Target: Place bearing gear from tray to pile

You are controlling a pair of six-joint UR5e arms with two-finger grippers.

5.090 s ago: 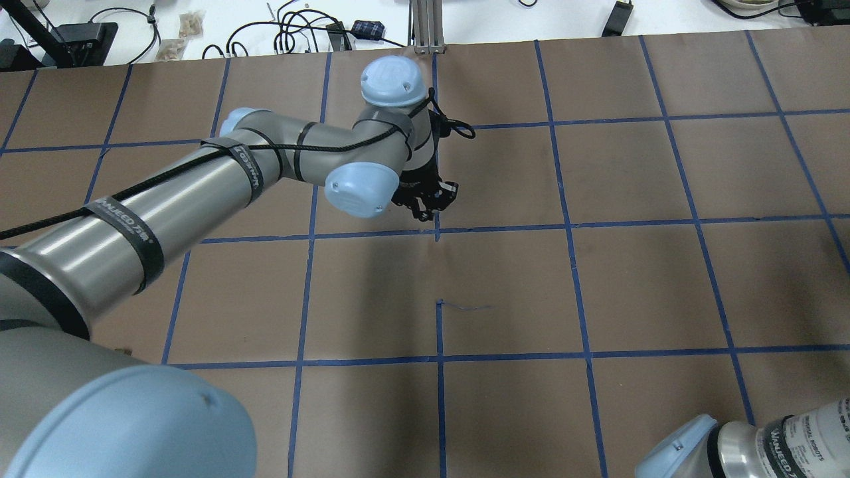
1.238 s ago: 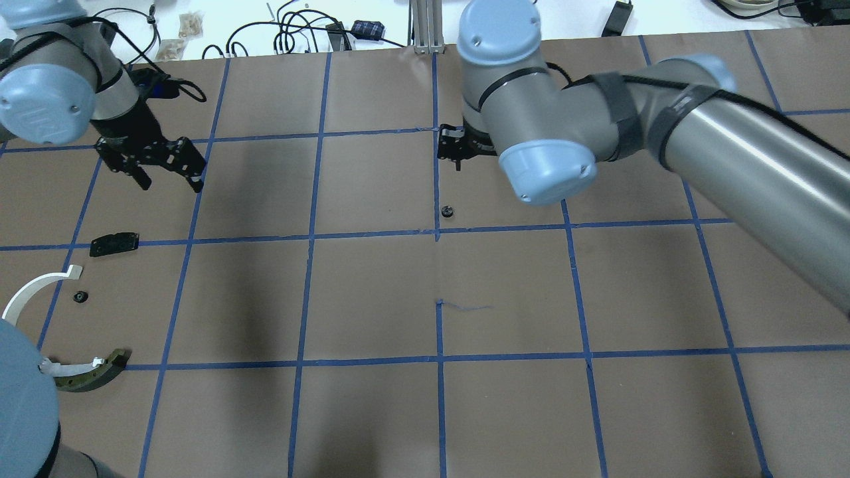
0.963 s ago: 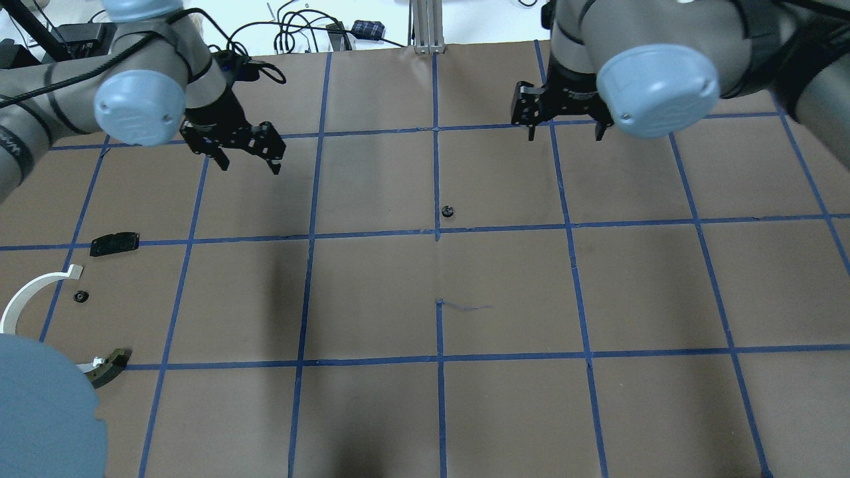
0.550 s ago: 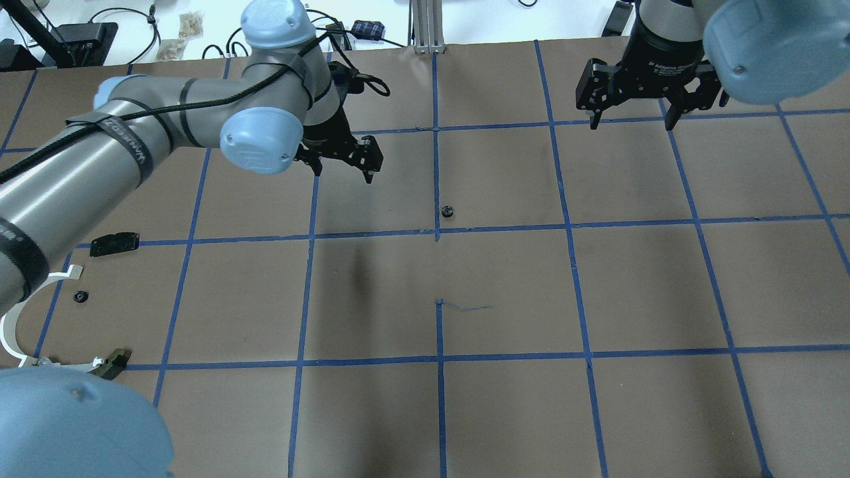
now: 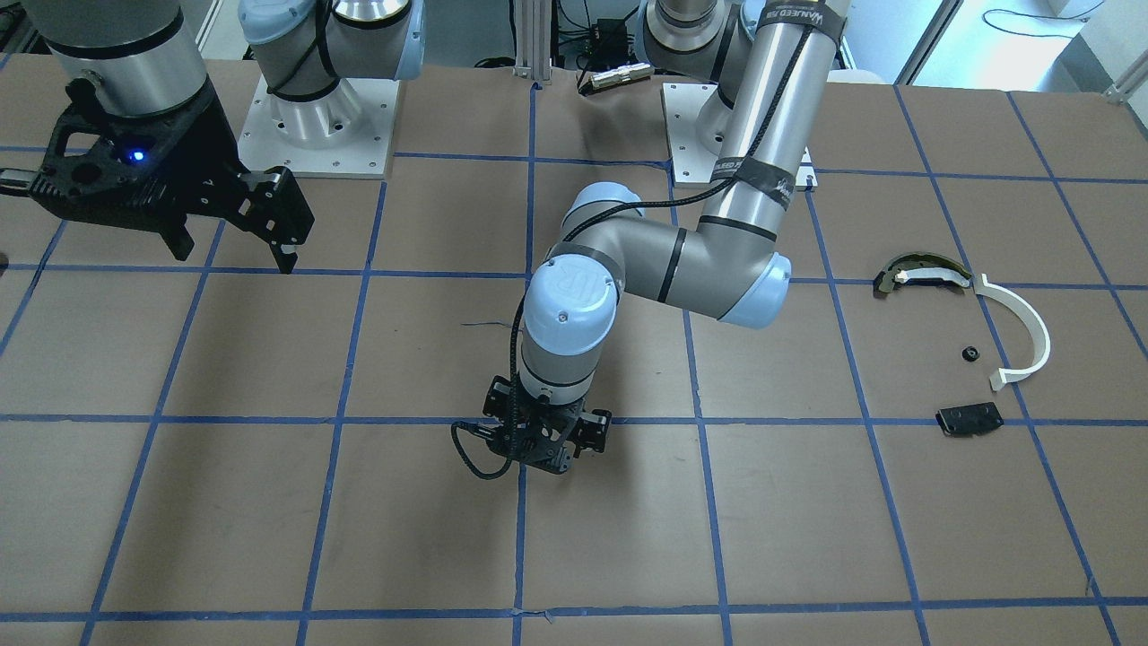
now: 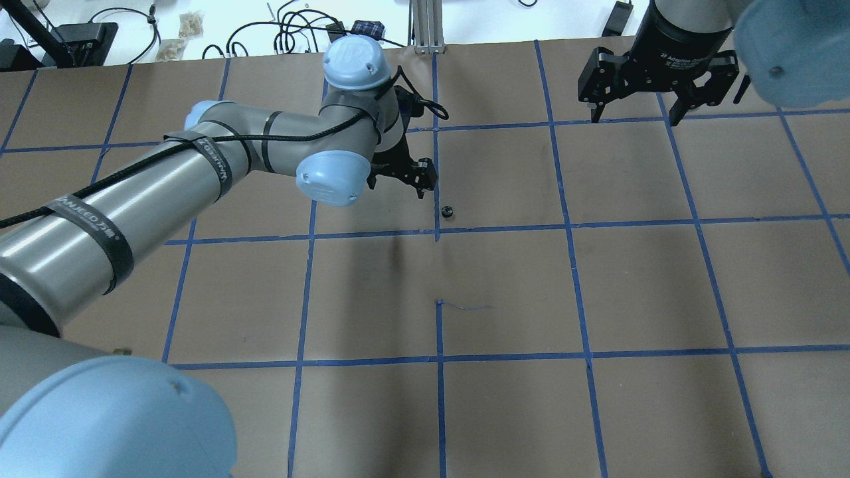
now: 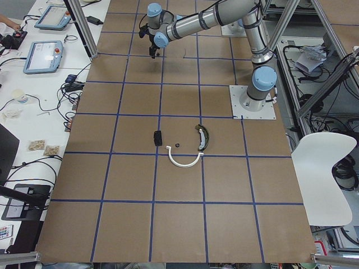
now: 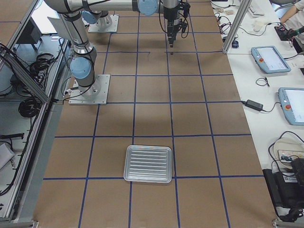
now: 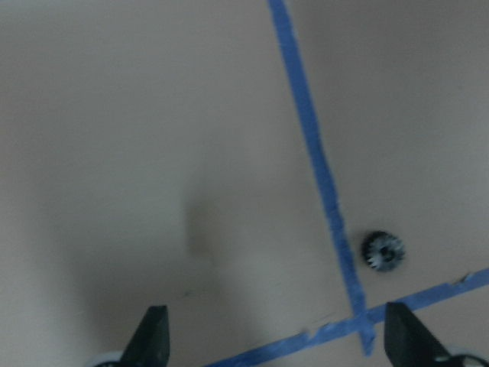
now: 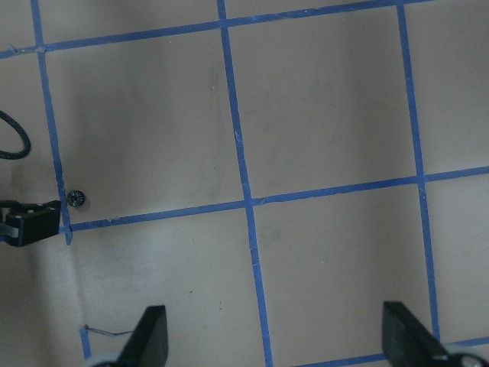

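Seen from the front, I am holding my left pincer (image 5: pixel 543 446) low over a crossing of blue tape (image 5: pixel 762 420), while my right pincer (image 5: pixel 235 254) is hanging spread wide and gripping nothing. The pile (image 5: pixel 969 353) is lying well apart from both, with a white arc (image 5: pixel 1022 325), an olive-and-silver curved piece (image 5: pixel 915 272) and a black plate (image 5: pixel 969 419). From overhead, the bearing gear (image 6: pixel 447 212) is sitting on the brown paper (image 6: pixel 505 285) just beside my left pincer, not touching it. From the robot's right end, the tray (image 8: pixel 148 164) is lying far from that spot. Through my left wrist camera, my left fingertips (image 9: pixel 153 336) are standing apart with nothing between them, and the gear is lying ahead of them, just beside the tape. Through my right wrist camera, my right fingertips (image 10: pixel 149 336) are gaping too, with the gear showing small near the left edge.
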